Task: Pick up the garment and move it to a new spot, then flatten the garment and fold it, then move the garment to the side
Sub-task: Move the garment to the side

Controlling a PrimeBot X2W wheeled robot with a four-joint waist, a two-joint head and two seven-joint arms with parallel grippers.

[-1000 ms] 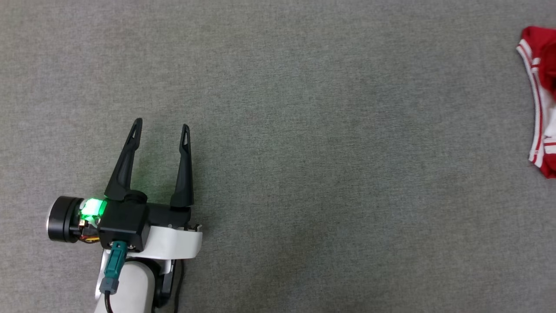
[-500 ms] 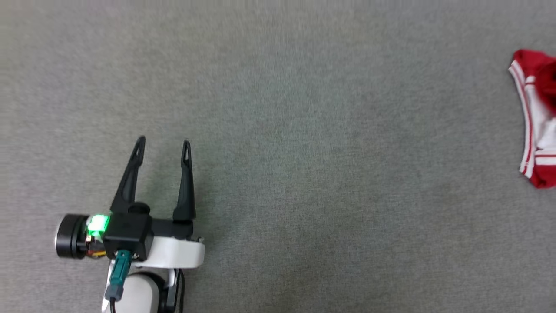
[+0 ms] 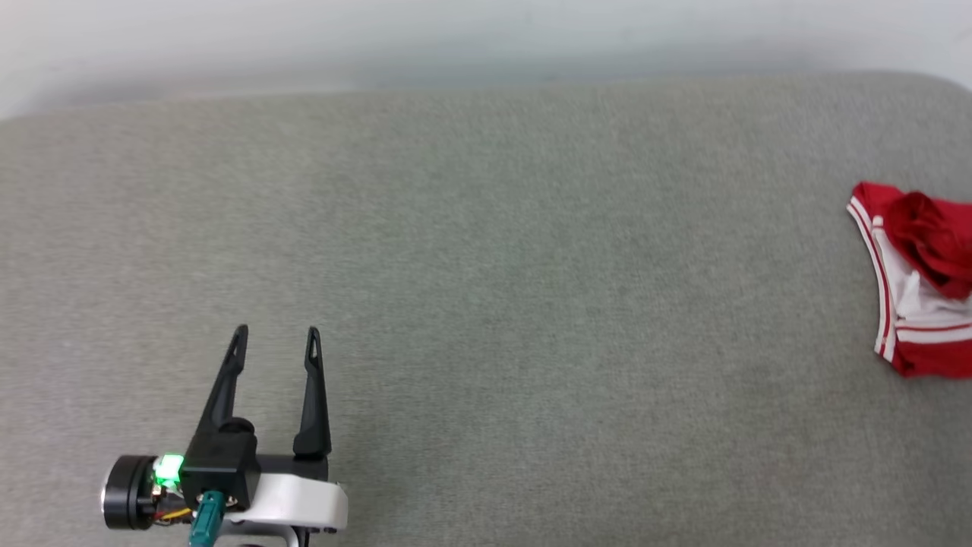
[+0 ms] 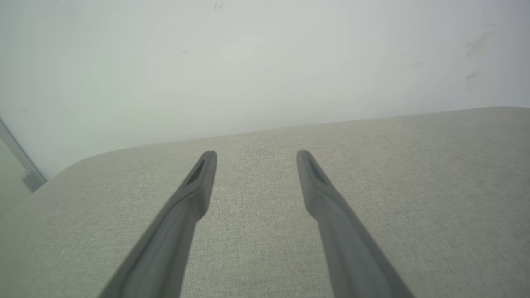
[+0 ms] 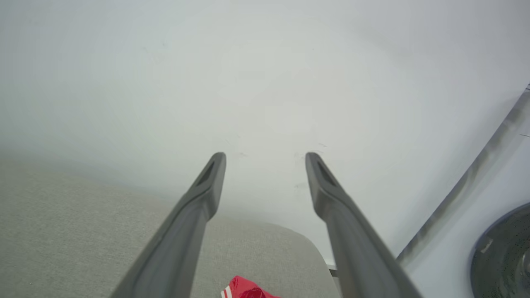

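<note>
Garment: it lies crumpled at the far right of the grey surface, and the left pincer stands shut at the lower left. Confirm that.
One thing is wrong: the left pincer stands open, not shut, its jaws apart with nothing between them, as the head view shows. The rest holds: the garment lies crumpled at the far right of the grey surface, the pincer at the lower left.

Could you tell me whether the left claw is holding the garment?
No, the left claw is open and empty, far from the garment.

One garment [image 3: 919,296] is lying on one grey pad [image 3: 531,304]. Two grippers are hanging over that pad, left gripper [image 3: 275,331] and right gripper [image 5: 265,154], each showing two fingers [image 4: 182,215].
</note>
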